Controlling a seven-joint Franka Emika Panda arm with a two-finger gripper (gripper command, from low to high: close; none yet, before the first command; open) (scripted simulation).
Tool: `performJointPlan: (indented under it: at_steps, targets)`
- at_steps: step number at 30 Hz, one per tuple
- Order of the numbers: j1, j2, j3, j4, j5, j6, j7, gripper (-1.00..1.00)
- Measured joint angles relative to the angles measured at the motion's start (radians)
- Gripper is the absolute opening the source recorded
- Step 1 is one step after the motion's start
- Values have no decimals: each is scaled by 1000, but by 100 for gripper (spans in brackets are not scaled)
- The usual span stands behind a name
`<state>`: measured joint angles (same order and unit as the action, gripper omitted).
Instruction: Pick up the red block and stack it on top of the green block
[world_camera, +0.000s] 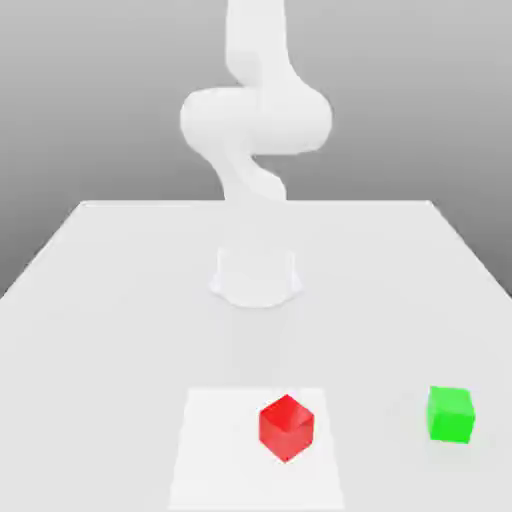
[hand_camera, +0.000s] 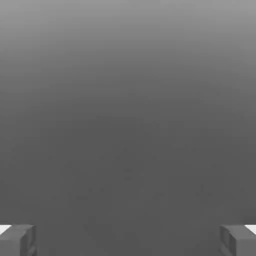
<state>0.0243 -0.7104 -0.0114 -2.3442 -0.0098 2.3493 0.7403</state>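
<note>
My hand (hand_camera: 128, 242) is wide open, with a finger at each side and nothing between them. It seems to point at something plain and gray, not at the blocks. My white arm (world_camera: 256, 120) stands at the back of the desk (world_camera: 130, 300). The red block (world_camera: 286, 428) is out at the front, on a white square (world_camera: 225, 450). One of its corners points to the front, so I think I must turn my hand to pinch two flat sides. The green block (world_camera: 451, 415) is well apart from it, toward the exterior view's right. I think I should go to the red one first.
</note>
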Motion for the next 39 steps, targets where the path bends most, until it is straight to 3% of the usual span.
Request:
performJointPlan:
  at_steps: [20,26,27,34,39]
  targets:
    - [143,733,-59,-356,16,404,-554,0]
    - [122,951,-28,-344,54,580,-606,0]
    - [118,977,-24,-341,58,602,-609,-100]
    - [116,978,-22,-340,56,602,-607,-100]
    - [123,821,-36,-364,26,468,-586,-100]
